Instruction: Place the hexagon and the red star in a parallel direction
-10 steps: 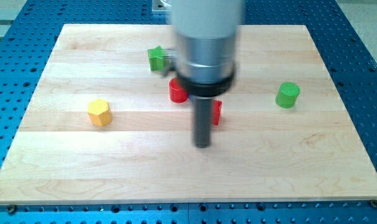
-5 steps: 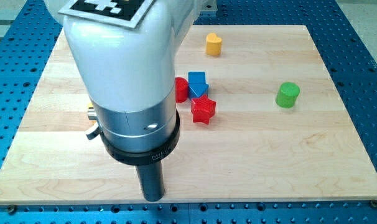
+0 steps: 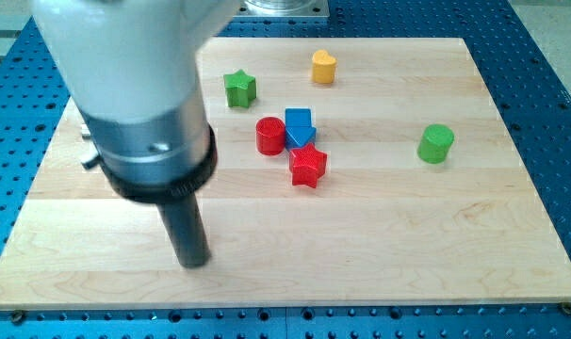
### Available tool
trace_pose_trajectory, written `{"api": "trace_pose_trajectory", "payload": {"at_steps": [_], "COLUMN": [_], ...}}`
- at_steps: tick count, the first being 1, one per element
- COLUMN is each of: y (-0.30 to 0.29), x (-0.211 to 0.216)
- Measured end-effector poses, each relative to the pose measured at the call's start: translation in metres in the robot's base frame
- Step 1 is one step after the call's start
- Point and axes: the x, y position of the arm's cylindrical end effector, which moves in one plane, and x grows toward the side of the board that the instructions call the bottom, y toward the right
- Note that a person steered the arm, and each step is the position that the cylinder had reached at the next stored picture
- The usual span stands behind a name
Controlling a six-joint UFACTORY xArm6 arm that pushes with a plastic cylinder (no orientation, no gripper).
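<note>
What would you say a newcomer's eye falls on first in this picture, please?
The big blurred arm fills the view's upper left, its dark rod ending at my tip near the board's bottom edge, clear of every visible block. Next comes the tight cluster at centre: red cylinder, two blue blocks and red star. The yellow hexagon is not visible, possibly hidden behind the arm.

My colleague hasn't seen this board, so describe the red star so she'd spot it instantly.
Start at the wooden board and find the tight cluster of four blocks near its middle. The red star is the lowest of them, below the blue blocks and to the lower right of the red cylinder. It alone is red with points.
</note>
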Motion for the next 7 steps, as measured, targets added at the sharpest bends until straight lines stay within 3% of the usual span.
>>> {"api": "trace_pose_trajectory", "payload": {"at_steps": [2, 4, 6, 7], "y": [-0.025, -0.12, -0.001, 0.009], "x": [-0.064, -0.071, -0.107, -0.151]}}
